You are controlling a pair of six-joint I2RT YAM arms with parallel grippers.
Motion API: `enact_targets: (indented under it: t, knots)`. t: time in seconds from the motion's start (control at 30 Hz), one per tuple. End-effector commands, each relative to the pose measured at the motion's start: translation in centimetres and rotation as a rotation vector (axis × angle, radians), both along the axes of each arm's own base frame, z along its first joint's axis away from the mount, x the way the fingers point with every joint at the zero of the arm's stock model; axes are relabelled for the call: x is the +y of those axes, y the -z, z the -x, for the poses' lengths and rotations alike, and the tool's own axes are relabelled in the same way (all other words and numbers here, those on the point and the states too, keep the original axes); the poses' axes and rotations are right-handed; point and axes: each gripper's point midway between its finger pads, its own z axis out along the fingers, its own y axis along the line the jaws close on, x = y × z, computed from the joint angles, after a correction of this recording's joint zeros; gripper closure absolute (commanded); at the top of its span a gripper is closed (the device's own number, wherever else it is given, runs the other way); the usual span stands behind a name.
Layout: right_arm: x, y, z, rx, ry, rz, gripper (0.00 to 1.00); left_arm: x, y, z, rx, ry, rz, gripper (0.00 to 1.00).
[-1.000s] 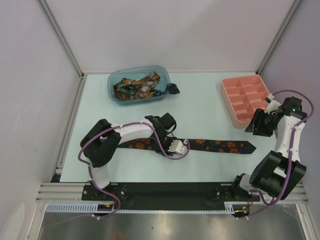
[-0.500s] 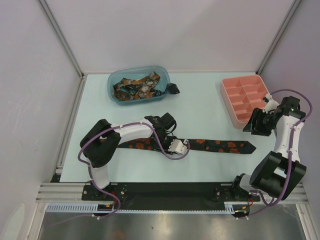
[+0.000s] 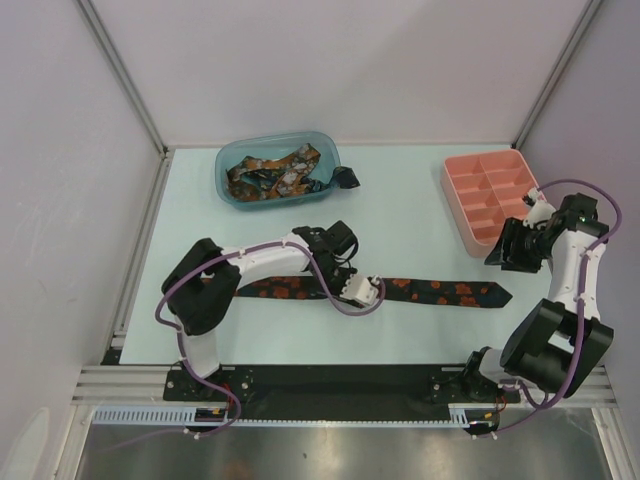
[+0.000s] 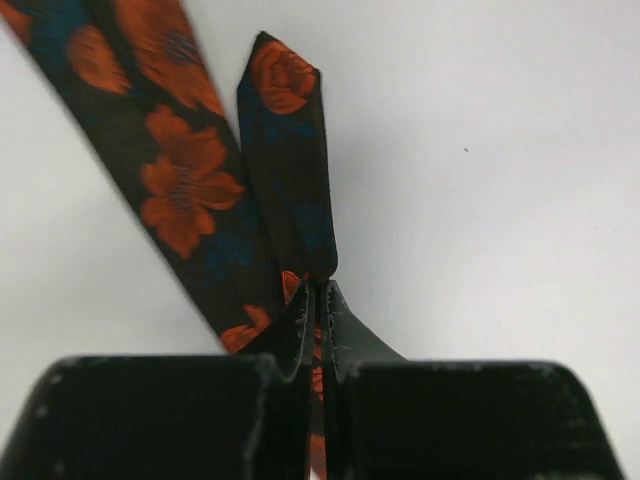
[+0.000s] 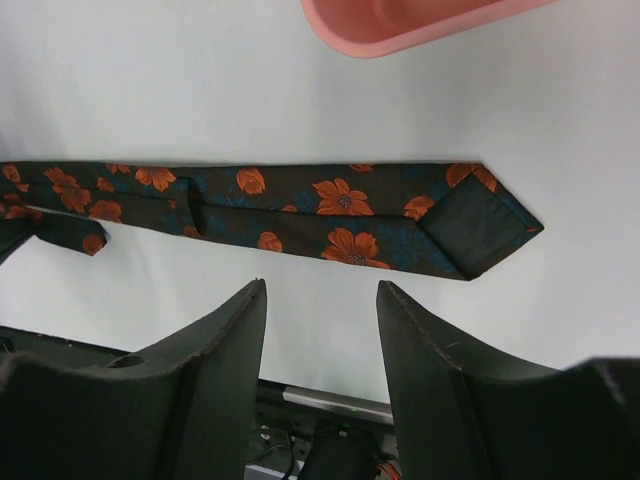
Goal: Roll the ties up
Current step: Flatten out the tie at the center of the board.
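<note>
A dark tie with orange flowers lies flat across the near part of the table, its wide pointed end to the right. My left gripper is over its middle-left part. In the left wrist view the left gripper is shut on a fold of the tie, with the narrow tip standing up beyond the fingertips. My right gripper is open and empty, held above the table just past the wide end. In the right wrist view the tie lies beyond the open right gripper.
A teal bin at the back left holds several more patterned ties, one dark end hanging over its right rim. A pink compartment tray stands at the back right, close to my right gripper; its rim shows in the right wrist view.
My left wrist has shifted slightly right along the tie, now gripping it. My right gripper has drifted a little left, still open.
</note>
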Motion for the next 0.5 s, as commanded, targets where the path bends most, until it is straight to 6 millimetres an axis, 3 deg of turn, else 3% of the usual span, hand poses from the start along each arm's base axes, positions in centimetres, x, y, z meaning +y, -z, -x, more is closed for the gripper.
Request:
enact_targets:
  t: [0.0, 0.13, 0.47]
  knots:
    - [0.0, 0.7, -0.5, -0.008, -0.044, -0.005, 0.48, -2.0, -3.5, -0.9, -0.052, -0.017, 0.024, 1.0]
    - [-0.1, 1.5, -0.2, 0.015, -0.072, 0.001, 0.48, -3.7, -3.8, -2.4, -0.115, -0.057, 0.016, 1.0]
    - [0.4, 2.6, 1.0, 0.097, -0.15, -0.046, 0.49, -7.1, -1.6, -4.9, -0.24, -0.133, -0.014, 1.0]
